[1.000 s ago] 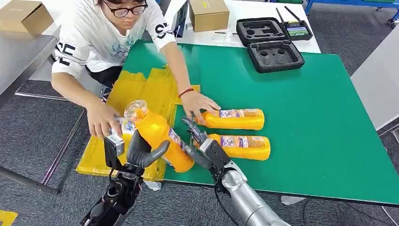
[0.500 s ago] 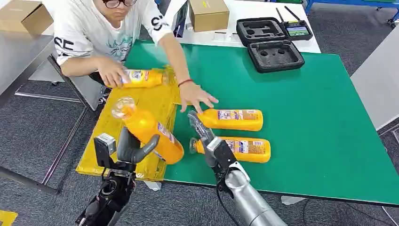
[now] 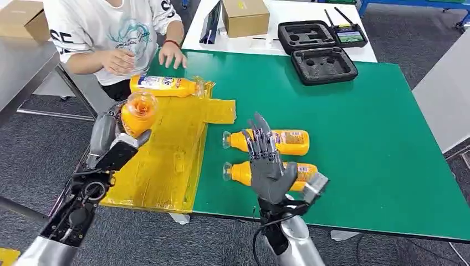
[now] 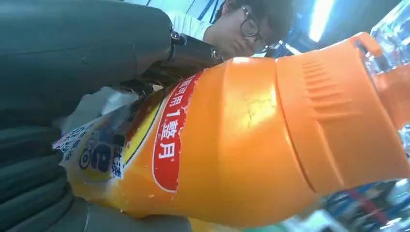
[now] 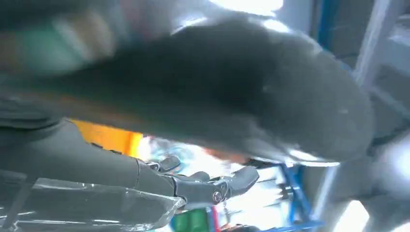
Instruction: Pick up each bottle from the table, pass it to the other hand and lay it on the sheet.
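My left hand [image 3: 113,141] grips an orange bottle [image 3: 138,111] above the left part of the yellow sheet [image 3: 166,149], its top turned toward me; in the left wrist view the orange bottle [image 4: 251,130] lies across my left hand [image 4: 58,96]. My right hand [image 3: 269,166] is raised with fingers apart and holds nothing, in front of two orange bottles lying on the green table [image 3: 360,144]: one farther bottle [image 3: 277,141] and one nearer bottle [image 3: 244,173]. Another bottle [image 3: 163,85] lies at the sheet's far edge. The right wrist view is blurred, showing my right hand [image 5: 208,188] empty.
A person [image 3: 111,27] sits at the table's far left corner, hands [image 3: 172,55] near the far bottle. Black foam cases [image 3: 321,64] and a cardboard box [image 3: 246,16] stand at the back. The right half of the green table holds nothing but part of a black case.
My left hand carried the bottle left and away over the sheet. My right hand rose with fingers spread. The person set a bottle at the sheet's far edge and drew back.
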Motion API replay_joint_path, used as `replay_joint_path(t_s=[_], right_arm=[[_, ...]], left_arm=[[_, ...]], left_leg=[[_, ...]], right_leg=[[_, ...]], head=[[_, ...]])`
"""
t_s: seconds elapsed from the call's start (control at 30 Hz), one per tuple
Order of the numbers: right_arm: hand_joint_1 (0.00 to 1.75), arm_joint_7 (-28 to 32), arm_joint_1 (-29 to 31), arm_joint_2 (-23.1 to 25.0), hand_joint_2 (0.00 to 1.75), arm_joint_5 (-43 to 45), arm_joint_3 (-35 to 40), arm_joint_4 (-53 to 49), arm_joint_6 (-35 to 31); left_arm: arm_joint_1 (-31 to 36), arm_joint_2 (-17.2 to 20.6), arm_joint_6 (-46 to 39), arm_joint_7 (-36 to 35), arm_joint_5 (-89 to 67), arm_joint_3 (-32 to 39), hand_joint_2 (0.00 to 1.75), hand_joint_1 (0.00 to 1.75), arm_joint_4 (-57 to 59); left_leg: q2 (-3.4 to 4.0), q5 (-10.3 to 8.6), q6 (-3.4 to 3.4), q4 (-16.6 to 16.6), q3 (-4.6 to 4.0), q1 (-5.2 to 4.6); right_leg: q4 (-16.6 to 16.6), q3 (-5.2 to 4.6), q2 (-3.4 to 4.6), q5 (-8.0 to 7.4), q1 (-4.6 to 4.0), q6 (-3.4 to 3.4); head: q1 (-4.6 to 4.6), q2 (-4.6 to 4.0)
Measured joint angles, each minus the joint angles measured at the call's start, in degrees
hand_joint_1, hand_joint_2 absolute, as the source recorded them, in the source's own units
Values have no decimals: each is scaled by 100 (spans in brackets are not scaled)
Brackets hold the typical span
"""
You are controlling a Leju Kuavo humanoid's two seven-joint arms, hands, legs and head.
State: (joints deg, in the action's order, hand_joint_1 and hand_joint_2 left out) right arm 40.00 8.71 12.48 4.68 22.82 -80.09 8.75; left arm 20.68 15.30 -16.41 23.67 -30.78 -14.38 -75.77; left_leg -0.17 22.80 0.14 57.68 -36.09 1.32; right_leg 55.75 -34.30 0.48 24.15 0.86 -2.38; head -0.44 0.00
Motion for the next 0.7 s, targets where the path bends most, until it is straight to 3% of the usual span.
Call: replay_joint_path(t_s=[0.27,0.53,0.7], right_arm=[[0,0,-408,179,175,-201,24,-924,-43],[0,0,-276,216,175,63,179,-933,-118],[0,0,-250,227,175,111,188,-854,-114]], left_arm=[[693,491,834,-472,-1345,-567,175,175,1013],[1724,409,1949,-581,-1920,-1512,175,175,2315],[2096,273,2072,-583,-1955,-1836,175,175,2834]], left_leg=[[-2,0,0,0,-3,0],[-5,-5,2,1,-1,-1],[-1,-4,2,1,-2,-1]], right_leg=[[0,0,-1,1,1,1],[0,3,-2,-7,1,4],[1,1,0,-6,1,4]], head=[[0,0],[0,0],[0,0]])
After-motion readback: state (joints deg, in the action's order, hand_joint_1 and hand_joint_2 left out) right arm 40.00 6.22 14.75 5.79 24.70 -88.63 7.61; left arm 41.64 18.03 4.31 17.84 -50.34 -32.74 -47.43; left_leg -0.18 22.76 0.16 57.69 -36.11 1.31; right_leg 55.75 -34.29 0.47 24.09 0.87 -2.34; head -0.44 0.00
